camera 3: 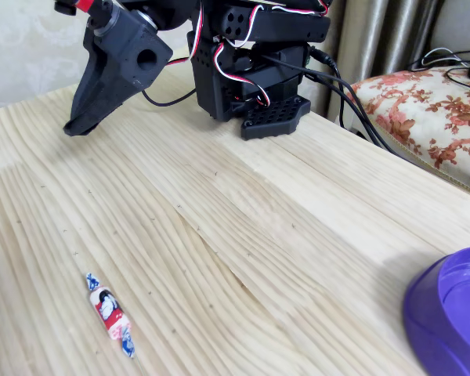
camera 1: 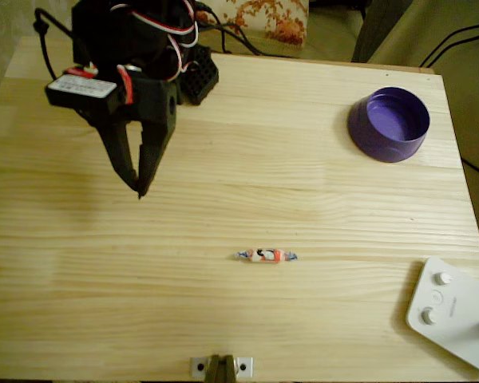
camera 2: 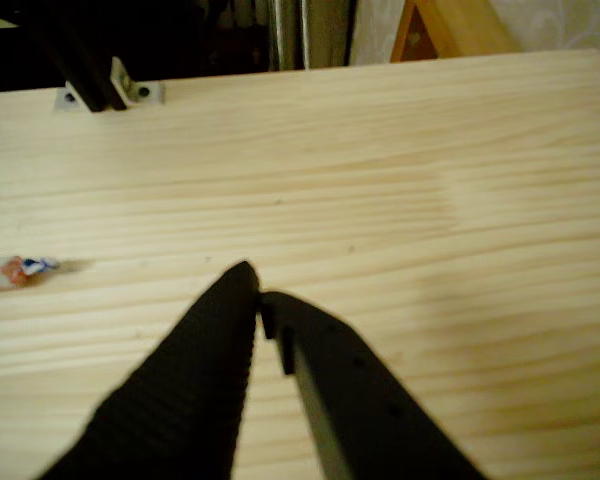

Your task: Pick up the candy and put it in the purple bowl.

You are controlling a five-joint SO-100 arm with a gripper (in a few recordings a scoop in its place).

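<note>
Candy untouched, gripper not yet over it

Candy (camera 1: 267, 255) lies flat on bare wood table (camera 1: 223, 319), roughly mid-table in overhead view, nearer the bottom edge than the top, long axis running left-right. Nothing touching it. Purple bowl (camera 1: 389, 124) sits far right, well apart from the candy, empty as far as can be seen.

Gripper (camera 1: 138, 185) hangs above the table at upper left in overhead view, well apart from the candy. Wrist view: tips (camera 2: 258, 296) meet w/ no real gap, nothing between them, so closed and empty. Candy (camera 2: 15, 270) at the left edge of that view, i.e. off to one side of the tips, not ahead of them.

Judgement: step in hand = reach, grasp not begun.

To do it well:
- swing so candy sits centred ahead of the tips in wrist view
- open jaws before descending, wide enough for the body w/ margin
- close across the short axis, on the body, not the twisted ends, which prob. slip
- come down almost to the wood; candy is flat and low, a high close will miss
- approach steeply so a tip doesn't nudge it away
</note>
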